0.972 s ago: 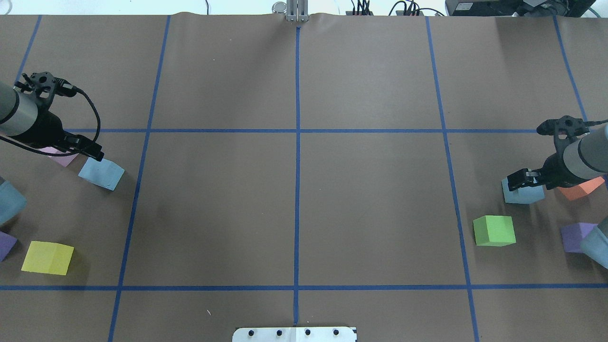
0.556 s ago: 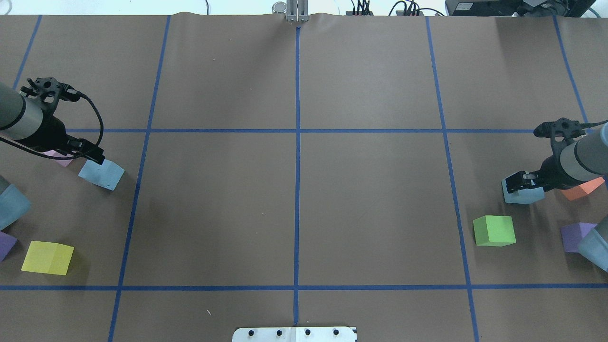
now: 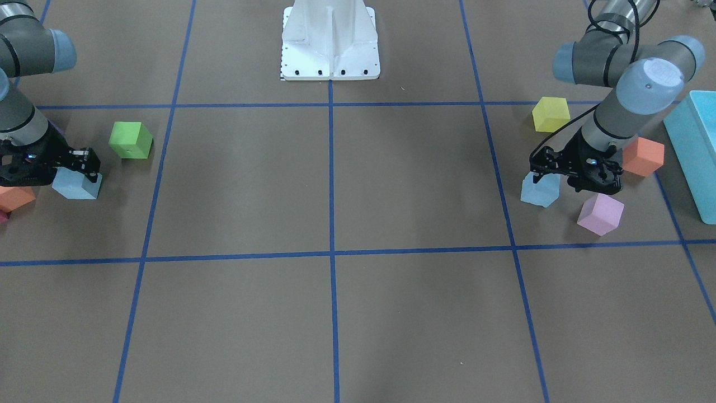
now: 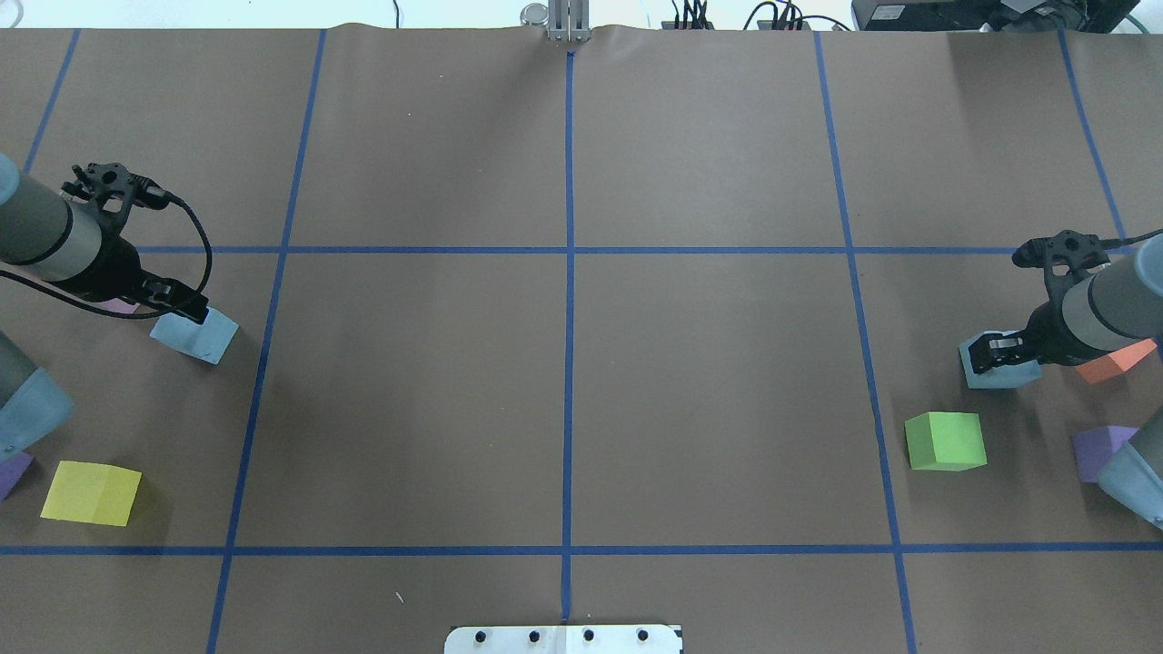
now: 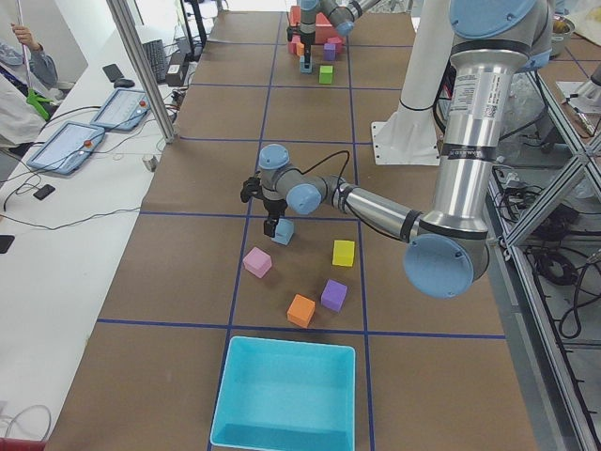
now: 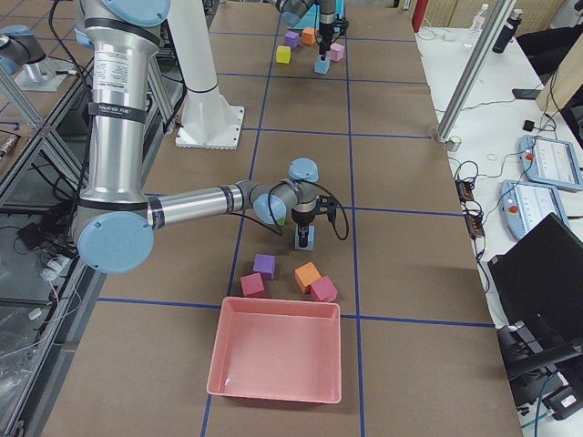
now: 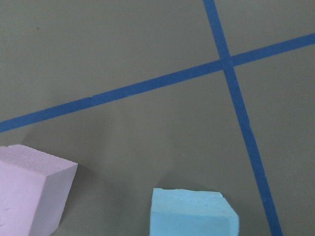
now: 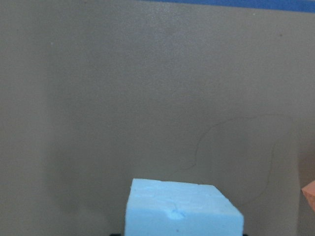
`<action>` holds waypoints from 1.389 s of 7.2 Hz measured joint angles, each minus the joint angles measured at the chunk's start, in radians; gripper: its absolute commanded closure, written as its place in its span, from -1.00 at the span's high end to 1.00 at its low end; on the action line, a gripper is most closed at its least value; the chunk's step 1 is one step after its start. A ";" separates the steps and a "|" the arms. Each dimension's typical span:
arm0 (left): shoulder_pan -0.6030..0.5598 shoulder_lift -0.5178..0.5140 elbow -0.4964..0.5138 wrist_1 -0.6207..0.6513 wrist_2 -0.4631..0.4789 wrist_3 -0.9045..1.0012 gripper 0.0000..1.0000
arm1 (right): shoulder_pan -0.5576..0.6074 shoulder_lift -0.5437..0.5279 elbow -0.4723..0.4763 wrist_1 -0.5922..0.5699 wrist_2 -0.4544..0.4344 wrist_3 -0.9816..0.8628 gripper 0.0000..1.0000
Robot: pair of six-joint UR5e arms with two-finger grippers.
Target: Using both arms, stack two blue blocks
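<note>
Two pale blue blocks rest on the brown table. The left blue block lies at the far left of the overhead view. My left gripper hangs just above its far edge and looks open; the block fills the bottom of the left wrist view. The right blue block lies at the far right. My right gripper is low over it, jaws apart on either side of its top. It sits close in the right wrist view.
By the left block are a pink cube, an orange cube, a yellow cube and a turquoise bin. By the right block are a green cube, an orange cube, a purple cube and a pink tray.
Both grippers have come down closer to their blue blocks. The left one barely moved sideways over its block. The blocks have not moved.
</note>
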 measured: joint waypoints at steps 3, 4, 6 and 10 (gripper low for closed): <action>0.006 0.002 -0.001 -0.013 0.011 -0.001 0.97 | 0.000 0.039 0.008 -0.015 0.006 -0.008 0.11; 0.011 0.003 0.001 -0.016 0.019 -0.001 0.97 | 0.005 0.066 0.015 -0.038 0.010 -0.008 0.11; 0.022 0.003 0.011 -0.018 0.025 -0.002 0.96 | 0.011 0.183 0.059 -0.209 0.012 -0.008 0.11; 0.056 -0.005 0.037 -0.027 0.035 -0.027 0.66 | -0.034 0.481 0.082 -0.505 0.005 0.019 0.11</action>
